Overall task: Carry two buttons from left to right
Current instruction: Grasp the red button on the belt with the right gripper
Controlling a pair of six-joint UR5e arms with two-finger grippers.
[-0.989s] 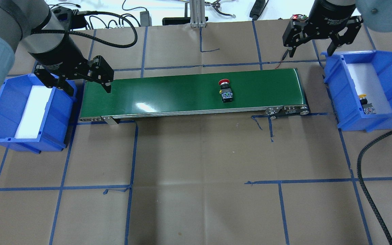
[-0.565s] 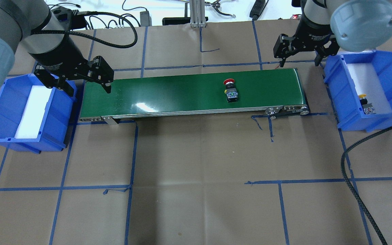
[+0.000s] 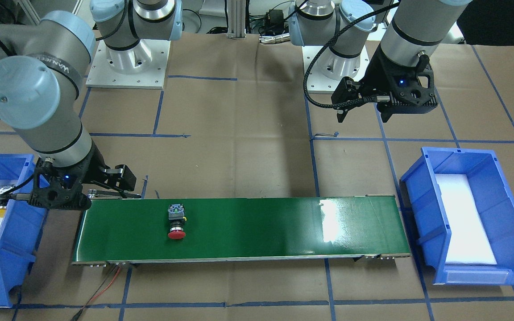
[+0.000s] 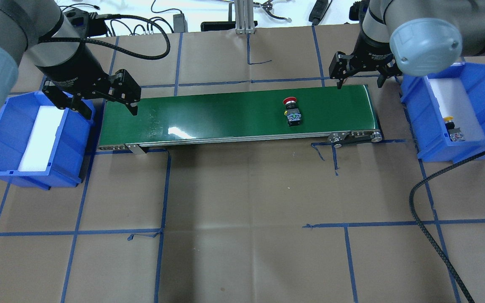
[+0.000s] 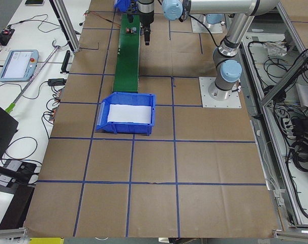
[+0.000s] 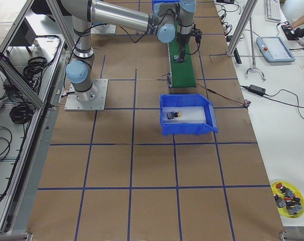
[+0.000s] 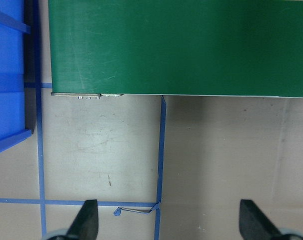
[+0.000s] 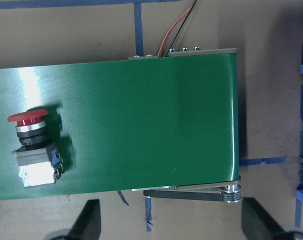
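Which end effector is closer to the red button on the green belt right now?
Right. The right end effector hovers at the end of the belt that the red button lies near; the left end effector is at the belt's opposite end.

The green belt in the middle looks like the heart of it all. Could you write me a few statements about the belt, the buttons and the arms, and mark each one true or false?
1. The red button lies on its side on the green belt. True.
2. The yellow button is on the belt as well. False: it sits in the blue bin on the robot's right.
3. The right arm's fingers are clamped on the red button. False: they are spread open over the belt's end and grip nothing, and the button lies apart from them.
4. The left arm's fingers are open and hold nothing. True.
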